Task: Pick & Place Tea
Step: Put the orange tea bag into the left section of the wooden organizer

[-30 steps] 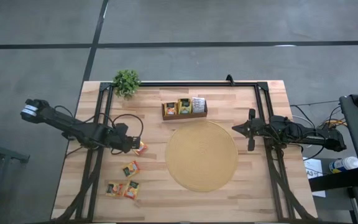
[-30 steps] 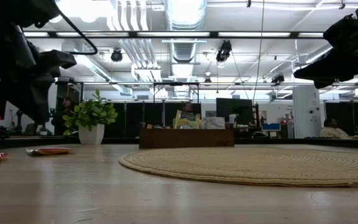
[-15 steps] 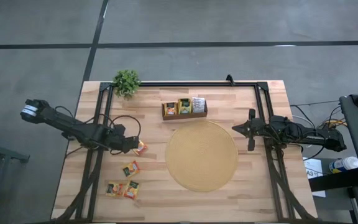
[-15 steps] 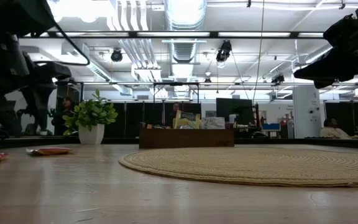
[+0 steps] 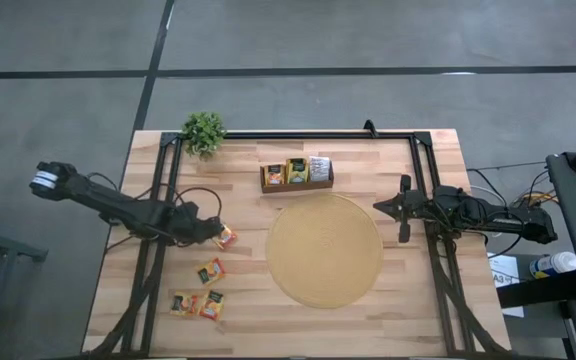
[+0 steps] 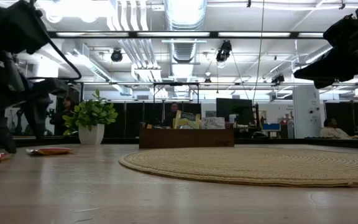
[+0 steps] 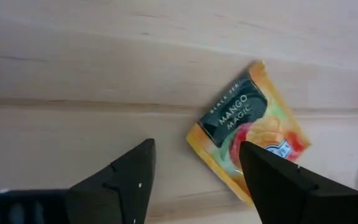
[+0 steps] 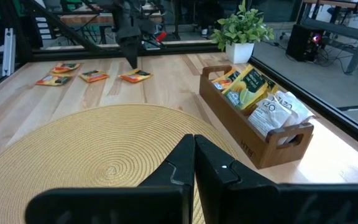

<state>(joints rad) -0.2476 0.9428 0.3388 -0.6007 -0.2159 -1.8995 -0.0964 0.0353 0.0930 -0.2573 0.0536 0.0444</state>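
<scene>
My left gripper [image 7: 194, 171] is low over the wooden worktop [image 5: 408, 290], and its two fingers [image 7: 129, 180] are spread apart with nothing between them. A mango tea sachet [image 7: 248, 127] lies flat on the worktop just in front of my fingertips, a little to one side. Three more sachets [image 5: 200, 292] lie near, farther from the tray [image 5: 296, 174]. My right gripper [image 8: 194, 163] is closed and empty above the round mat [image 5: 324, 250].

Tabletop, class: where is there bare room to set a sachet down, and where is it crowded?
Free: the round mat, and the bare wood between it and the table's front edge. Crowded: the tray, full, and left of the mat, where loose sachets lie around the left hand.
</scene>
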